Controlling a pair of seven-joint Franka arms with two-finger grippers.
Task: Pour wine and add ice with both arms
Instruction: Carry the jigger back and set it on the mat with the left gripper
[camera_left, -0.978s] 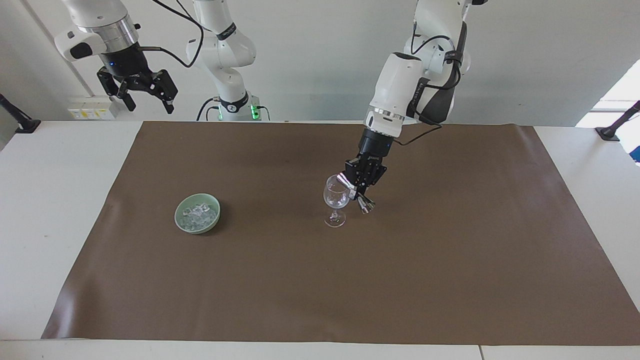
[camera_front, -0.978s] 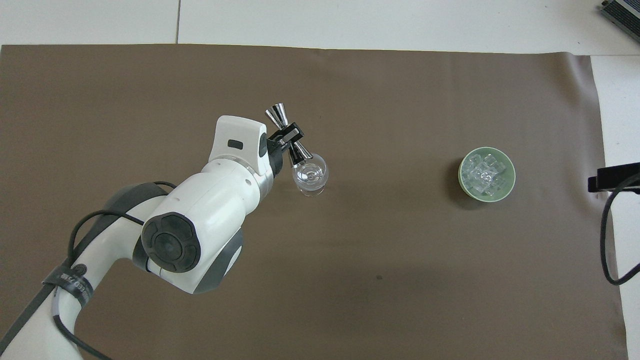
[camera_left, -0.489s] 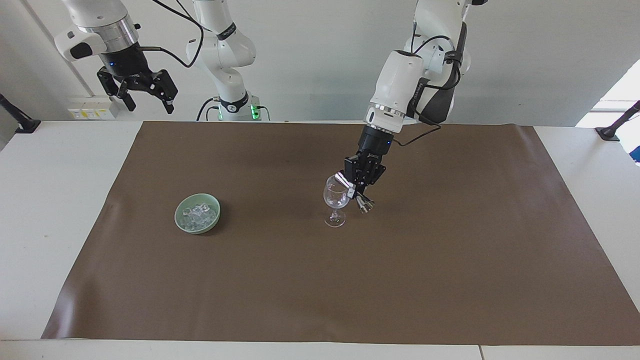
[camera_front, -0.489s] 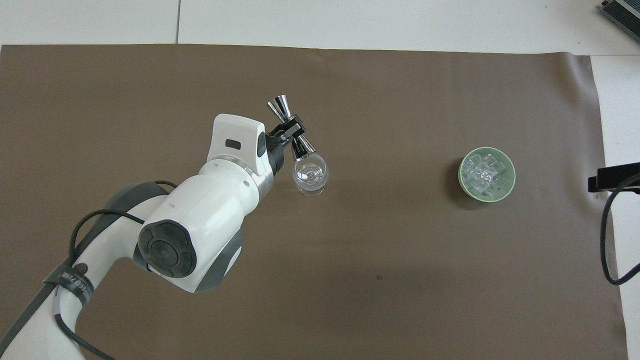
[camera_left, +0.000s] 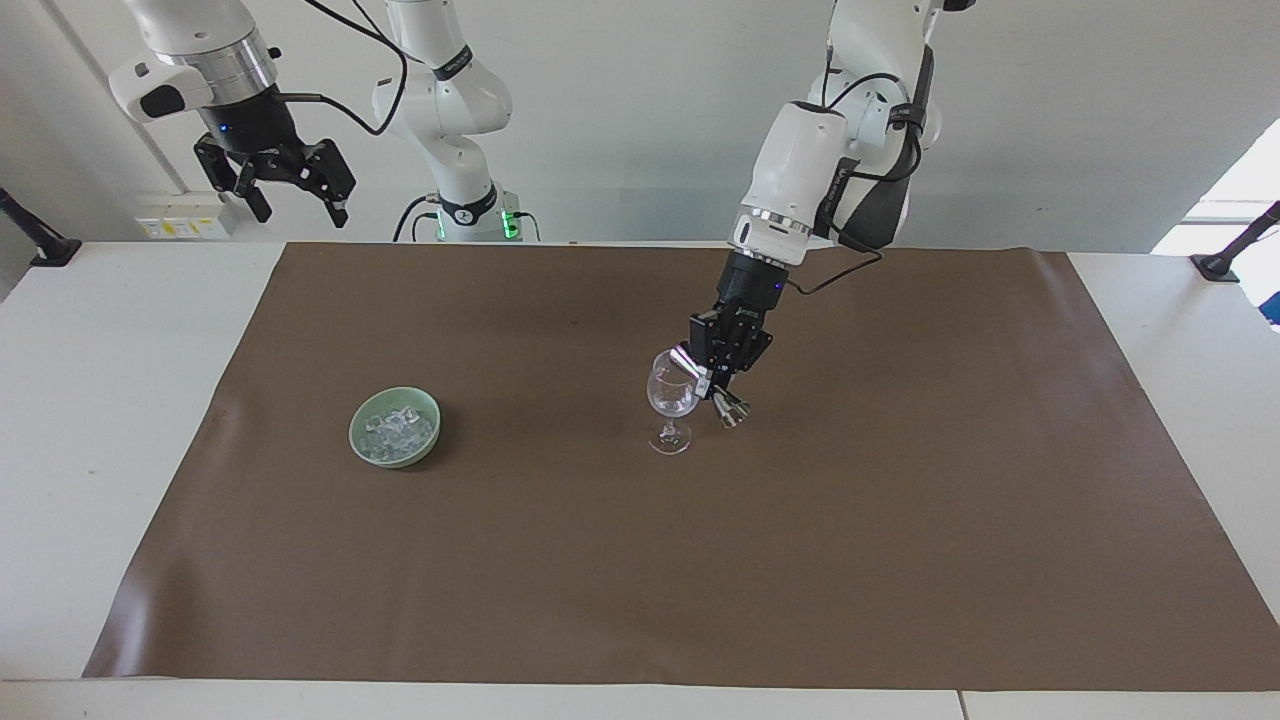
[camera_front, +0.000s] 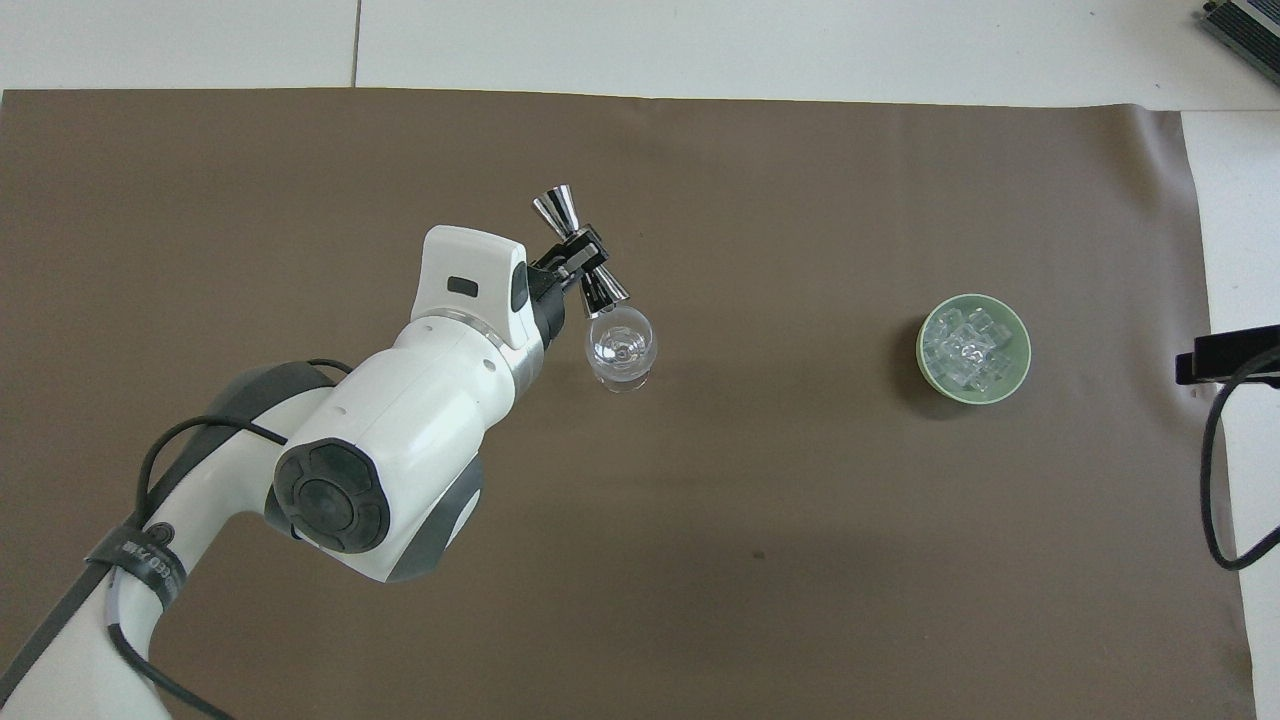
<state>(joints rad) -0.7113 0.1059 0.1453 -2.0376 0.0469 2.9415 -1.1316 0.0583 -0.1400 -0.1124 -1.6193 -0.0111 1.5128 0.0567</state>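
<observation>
Pour: left gripper (camera_left: 712, 384) pinches a steel jigger (camera_left: 708, 388), tipped over the wine glass (camera_left: 672, 400), mid-frame.
Ice: untouched in green bowl (camera_left: 357, 442), centre-left.
Right gripper (camera_left: 292, 200): spread, waiting upper left.

A matt brown sheet (camera_left: 640, 560), smooth like paper or vinyl, covers the white table (camera_left: 110, 400). At centre frame a clear, glossy wine glass (camera_left: 671, 395) and a polished, mirror-bright metal double-cone jigger (camera_front: 578, 255). Glassy ice cubes (camera_left: 399, 428) — in a pale green glazed bowl (camera_left: 362, 446).
</observation>
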